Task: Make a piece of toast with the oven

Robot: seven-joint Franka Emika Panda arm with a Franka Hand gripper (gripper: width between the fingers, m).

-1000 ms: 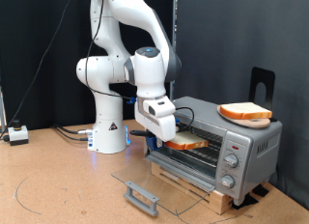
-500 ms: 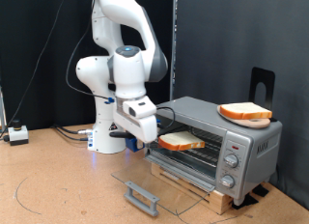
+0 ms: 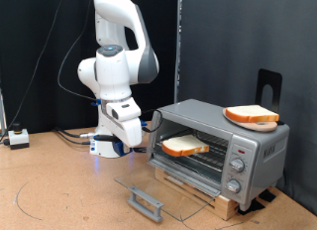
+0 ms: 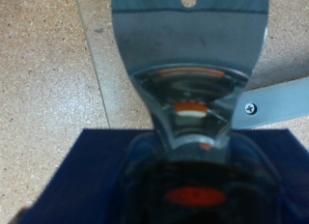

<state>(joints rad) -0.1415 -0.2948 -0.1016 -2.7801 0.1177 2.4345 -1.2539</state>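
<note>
The silver oven point(image 3: 260, 151) stands at the exterior view's right with its glass door point(image 3: 158, 185) folded down flat. One piece of toast point(image 3: 185, 145) lies on the wire rack inside. A second, alike slice point(image 3: 252, 115) rests on a beige plate point(image 3: 265, 125) on the oven's top. My gripper point(image 3: 140, 141) hangs to the left of the oven mouth, apart from the toast, closed on a spatula. The wrist view is close and shows a shiny metal part point(image 4: 189, 60) over the cork table point(image 4: 48, 79).
The door's grey bar handle point(image 3: 147, 202) juts out over the table in front of the oven. The robot's white base point(image 3: 112, 139) stands behind the gripper. A small white box point(image 3: 18, 138) with cables lies at the far left. A dark blue surface point(image 4: 87, 181) fills the wrist view's lower part.
My gripper has slid the spatula out from under the toast, which stays on the rack. The arm has drawn back out of the oven to the exterior view's left.
</note>
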